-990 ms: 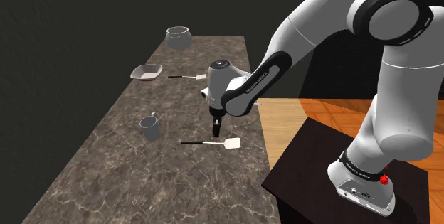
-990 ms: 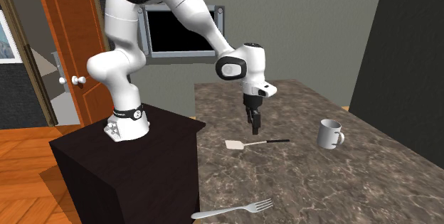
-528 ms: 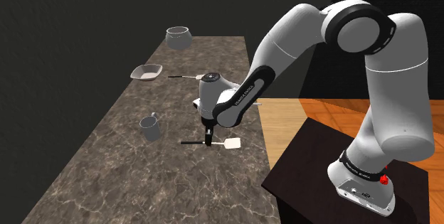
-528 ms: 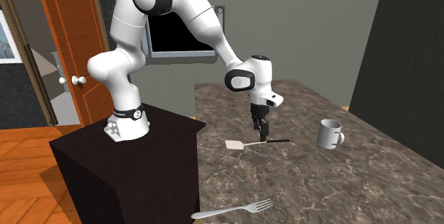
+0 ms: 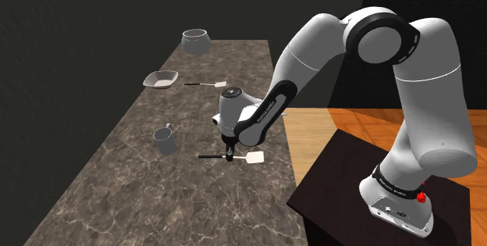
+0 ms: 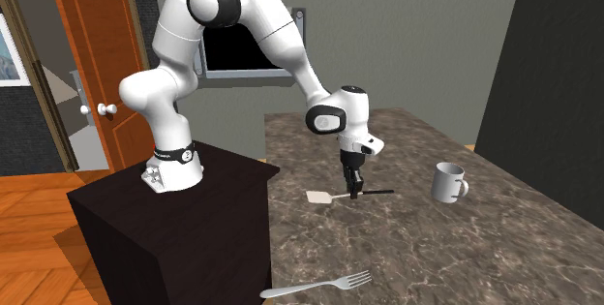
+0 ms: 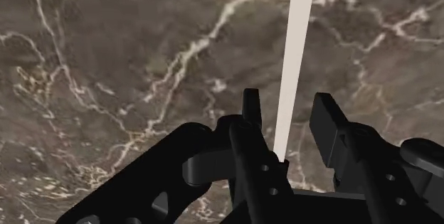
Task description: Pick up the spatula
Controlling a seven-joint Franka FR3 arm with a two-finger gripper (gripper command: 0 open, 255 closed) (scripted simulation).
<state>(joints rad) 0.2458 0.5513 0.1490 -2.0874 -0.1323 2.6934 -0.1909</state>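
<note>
Over the last second I have dropped from well above the surface [image 5: 148,201] down onto the spatula [image 5: 254,158]. It lies flat, its pale blade toward three o'clock in the shoulder view, with the mug [image 5: 164,140] off at about ten o'clock. My end effector [image 7: 286,109] stands open, a finger on either side of the handle, not pinching it. I judge the descent done; closing comes next.

The tabletop [image 5: 156,197] carries six things: two spatulas, the near spatula [image 5: 254,157] and the far spatula [image 5: 209,85]; one mug [image 5: 164,140]; one dish [image 5: 160,80]; one pot [image 5: 195,41]; and one fork [image 6: 319,285].
</note>
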